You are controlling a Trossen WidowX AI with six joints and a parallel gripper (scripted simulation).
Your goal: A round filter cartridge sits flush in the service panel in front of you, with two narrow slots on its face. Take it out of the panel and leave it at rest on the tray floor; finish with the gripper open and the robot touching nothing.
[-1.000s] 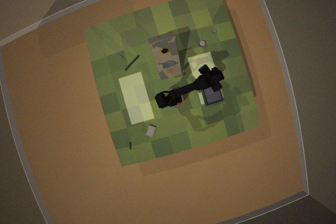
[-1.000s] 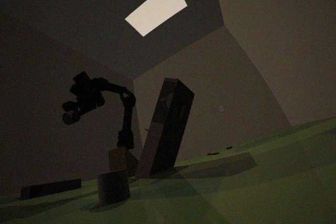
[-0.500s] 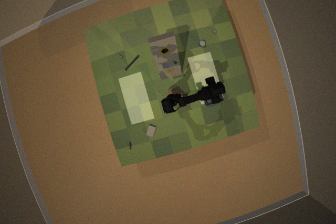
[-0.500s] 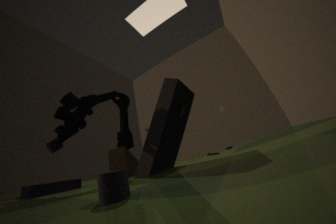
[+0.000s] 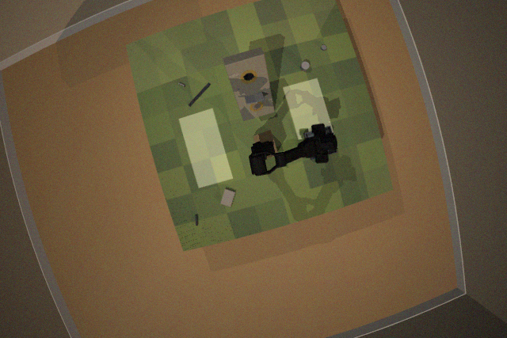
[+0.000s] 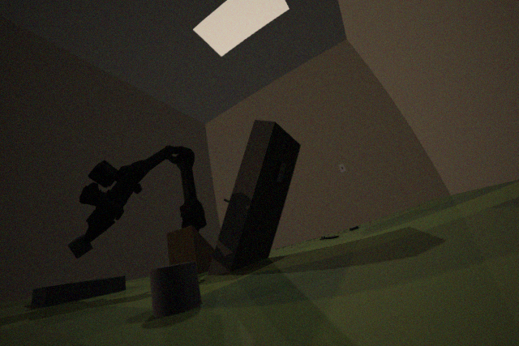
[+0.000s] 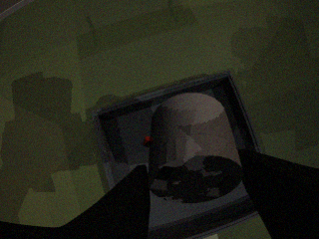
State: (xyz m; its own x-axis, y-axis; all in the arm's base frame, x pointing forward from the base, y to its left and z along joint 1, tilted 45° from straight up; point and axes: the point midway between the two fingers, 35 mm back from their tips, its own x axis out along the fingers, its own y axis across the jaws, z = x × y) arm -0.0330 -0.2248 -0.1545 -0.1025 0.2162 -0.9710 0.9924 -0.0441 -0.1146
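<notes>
The grey round filter cartridge [image 7: 194, 124] [image 6: 79, 246] is out of the panel, a short cylinder with a small red mark at its side. My gripper [image 7: 192, 165] [image 6: 87, 238] is shut on it, one dark finger on each side. The cartridge hangs above the dark square tray [image 7: 164, 95] [image 6: 79, 292], over its inside in the wrist view. The exterior view shows a gap between cartridge and tray. The arm covers most of the tray in the top view. The leaning service panel [image 5: 260, 65] [image 6: 247, 166] shows an empty dark, yellow-ringed opening [image 5: 248, 76].
A grey cylinder [image 5: 305, 65] [image 6: 175, 289] stands beyond the tray, near a smaller one [image 5: 323, 47]. A dark bar [image 5: 199, 94] lies left of the panel. A pale block [image 5: 227, 197] lies near the front. The arm's brown base block [image 6: 182, 245] stands beside the panel.
</notes>
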